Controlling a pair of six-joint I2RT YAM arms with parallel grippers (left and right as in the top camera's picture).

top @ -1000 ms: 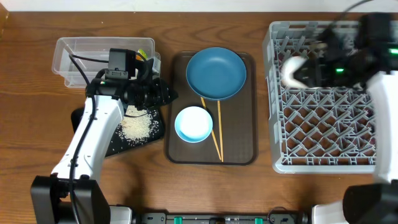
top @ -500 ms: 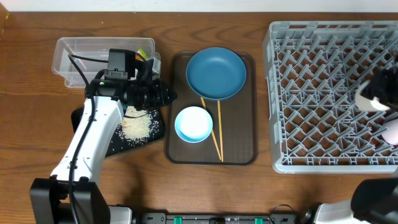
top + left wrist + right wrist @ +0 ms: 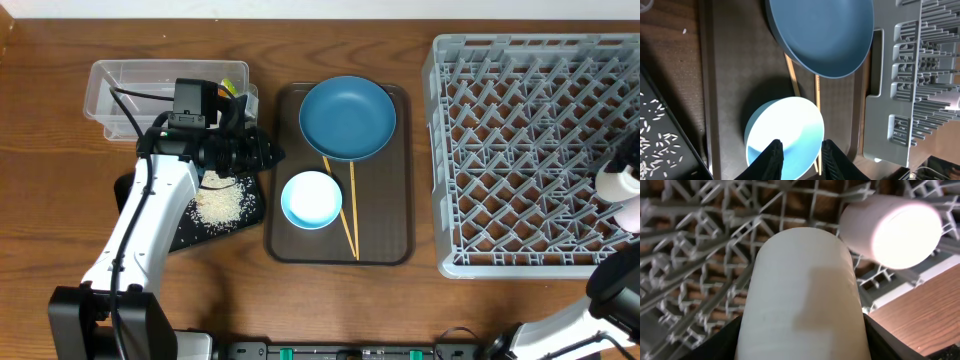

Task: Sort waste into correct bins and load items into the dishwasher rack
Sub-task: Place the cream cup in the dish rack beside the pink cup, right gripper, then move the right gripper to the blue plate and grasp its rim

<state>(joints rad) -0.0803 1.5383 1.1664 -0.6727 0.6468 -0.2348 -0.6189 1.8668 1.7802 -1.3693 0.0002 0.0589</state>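
**Placement of a cup in the dishwasher rack.** The right gripper [image 3: 802, 347] has its jaws closed round the barrel of the white cup [image 3: 800, 290]. It holds the cup over the grey dishwasher rack [image 3: 500, 120], close to the crate's right-hand rim. The pink cup [image 3: 892, 227] rests among the pegs just beside it.

- **Good practice:** the cup is best lowered into a vacant cell between pegs, inward of the rim and apart from the pink cup. The jaws should part only once the lattice bears the cup.
- **Hazard:** the rim and the wooden table [image 3: 920, 325] lie just past the pink cup, so a cup released there would likely roll off or knock its neighbour.
- **Left side:** the left gripper [image 3: 801, 155] has its jaws a little apart with nothing between them. It hangs at the border of the black tray [image 3: 140, 190] and the brown serving tray [image 3: 395, 250], facing the light-blue bowl [image 3: 785, 130].
- **Items not yet loaded:** the dark-blue bowl [image 3: 347, 118] and the chopsticks [image 3: 351, 220] lie on the serving tray.
- **Waste and bins:** loose rice [image 3: 218, 203] lies on the black tray, and the clear tub [image 3: 105, 90] stands behind the left arm.
- **Obstruction:** all of these lie well apart from the right arm. In its path stand only the pegs and the pink cup
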